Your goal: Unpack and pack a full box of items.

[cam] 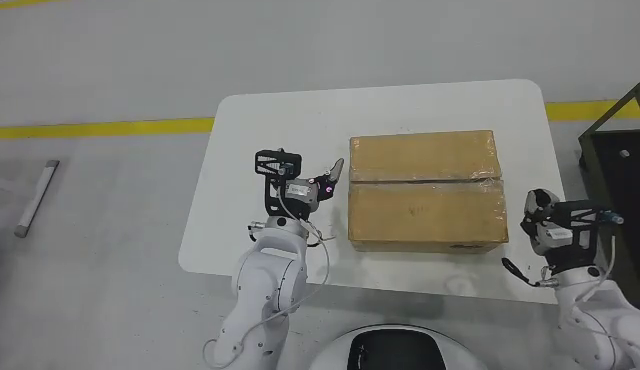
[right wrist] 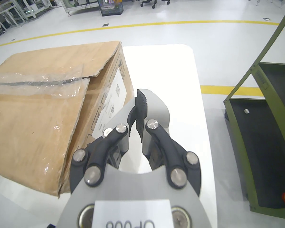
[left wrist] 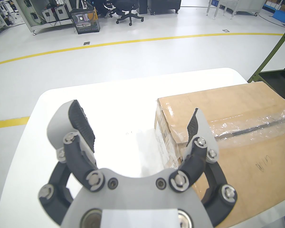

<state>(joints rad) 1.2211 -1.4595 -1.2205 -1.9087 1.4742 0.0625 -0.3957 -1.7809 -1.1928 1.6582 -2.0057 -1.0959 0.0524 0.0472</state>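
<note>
Left pincer is held wide open with nothing in it, over the table just beside the left end of the box. The right pincer is closed on nothing and is held just beside the box's right end, near its front corner.

The box is set toward the right of the table, with its flaps down and clear tape laid along the centre seam. Unpacking is judged not yet begun.

Several faults could be expected from here. A torn flap corner is seen at the right end, so more cardboard could be ripped away if a flap were pulled there. The box could be dragged or lifted bodily if a flap were pulled while the tape holds. On the smooth tabletop it could be pushed off the front edge, which lies close to it, or toward the green cart beyond the right side.

The contents are hidden entirely. It cannot be told whether the tape is already slit along the dark seam line. Contact between the left pincer's inner finger and the box cannot be judged.
</note>
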